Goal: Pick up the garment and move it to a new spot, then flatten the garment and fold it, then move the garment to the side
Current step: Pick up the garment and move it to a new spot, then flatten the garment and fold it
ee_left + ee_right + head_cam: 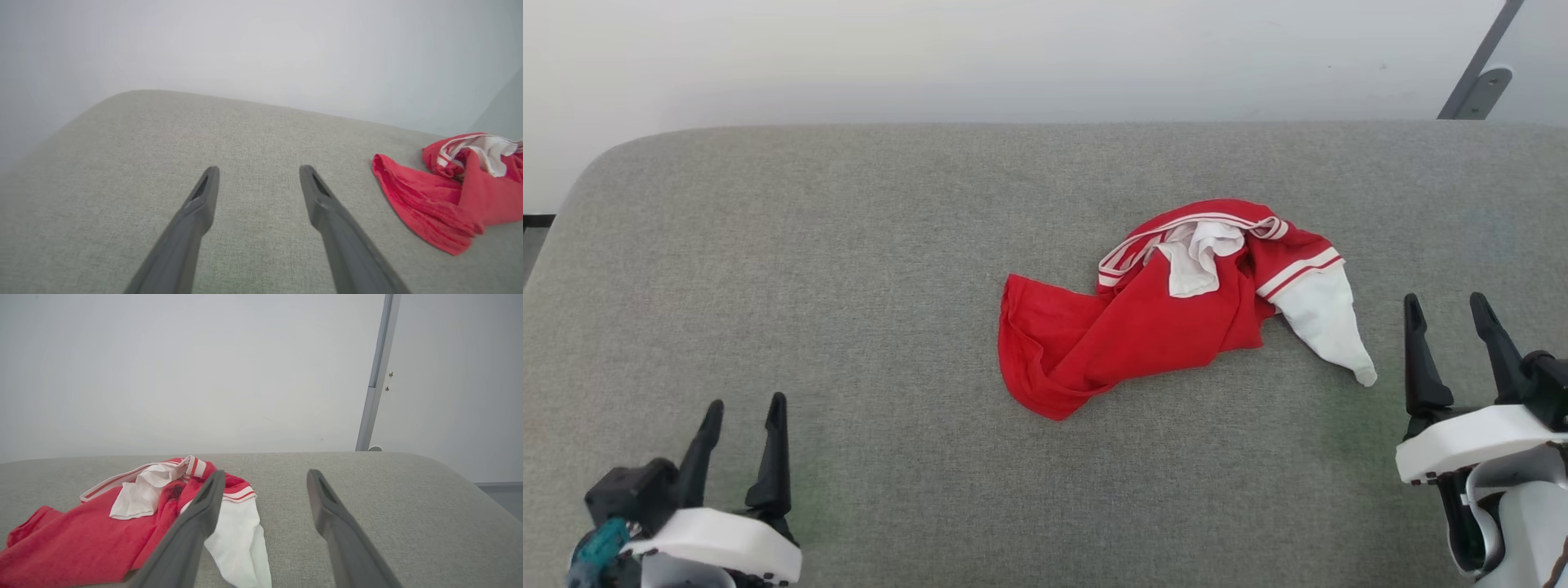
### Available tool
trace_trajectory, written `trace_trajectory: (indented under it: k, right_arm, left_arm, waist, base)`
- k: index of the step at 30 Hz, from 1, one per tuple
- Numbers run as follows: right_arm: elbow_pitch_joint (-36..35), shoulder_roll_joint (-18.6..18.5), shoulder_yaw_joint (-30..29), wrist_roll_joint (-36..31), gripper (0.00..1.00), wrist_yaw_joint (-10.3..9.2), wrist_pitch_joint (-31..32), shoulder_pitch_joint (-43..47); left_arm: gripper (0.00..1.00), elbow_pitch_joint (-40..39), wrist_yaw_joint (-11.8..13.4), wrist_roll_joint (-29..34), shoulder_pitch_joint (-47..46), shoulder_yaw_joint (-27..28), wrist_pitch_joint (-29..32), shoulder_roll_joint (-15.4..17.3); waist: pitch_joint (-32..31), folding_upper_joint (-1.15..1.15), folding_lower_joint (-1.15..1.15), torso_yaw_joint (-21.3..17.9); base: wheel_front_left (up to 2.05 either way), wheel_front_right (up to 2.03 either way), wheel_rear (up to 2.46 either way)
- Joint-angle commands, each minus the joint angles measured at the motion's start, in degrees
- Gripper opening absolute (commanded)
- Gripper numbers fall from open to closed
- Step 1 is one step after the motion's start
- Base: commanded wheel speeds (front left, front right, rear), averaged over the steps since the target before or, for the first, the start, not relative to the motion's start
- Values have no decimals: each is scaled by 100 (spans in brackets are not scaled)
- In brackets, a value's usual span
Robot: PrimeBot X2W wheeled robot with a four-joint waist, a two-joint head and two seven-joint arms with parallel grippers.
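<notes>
Lying crumpled on the grey upholstered surface (pixel 849 286), the garment (pixel 1143 327) sits a little right of centre in the head view. Its red body is bunched toward the near left, with the hem edge curled over. The red-and-white striped neck trim (pixel 1176 229) arcs along the far side, and white fabric shows inside the neck opening. One white sleeve (pixel 1327 322), edged with a striped band, spreads flat to the right and tapers to a point.

The left gripper (pixel 746 402) is at the lower left, well apart from the garment. Its two dark fingers are spread with bare grey fabric between them. In the left wrist view the garment lies off to the right of those fingers, clear of both.

The right gripper (pixel 1445 299) is at the lower right, near the tip of the white sleeve but apart from it. Its fingers are likewise spread and hold nothing. In the right wrist view one finger crosses in front of the sleeve's striped band, and a small dark patch shows among the red folds, too small to read.

A pale wall (pixel 1013 57) stands behind the surface, with a grey metal post (pixel 1474 69) at the far right.
</notes>
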Motion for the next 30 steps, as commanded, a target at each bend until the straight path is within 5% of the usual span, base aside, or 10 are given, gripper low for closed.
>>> trace_trajectory:
  k: [1,11,21,30]
  right_arm:
    - [-14,18,4,-50,100,0,-27,-23]
    - [-130,66,8,-55,100,0,-27,-59]
    - [-32,66,98,-25,100,0,15,-63]
    - [457,-903,1310,453,100,0,1750,-579]
  left_arm:
    - [100,-99,-28,153,93,112,-28,-50]
    - [100,-918,-269,1446,532,1040,-28,-867]
    - [100,-1002,-334,1648,540,1177,-29,-1011]
    - [100,-974,-331,1582,355,973,-29,-1091]
  waist:
    - [4,0,0,1]
    - [61,0,0,21]
    - [82,0,0,-5]
    - [400,0,0,54]
  base:
    - [0,0,0]
    - [0,0,0]
    - [0,0,0]
    - [0,0,0]
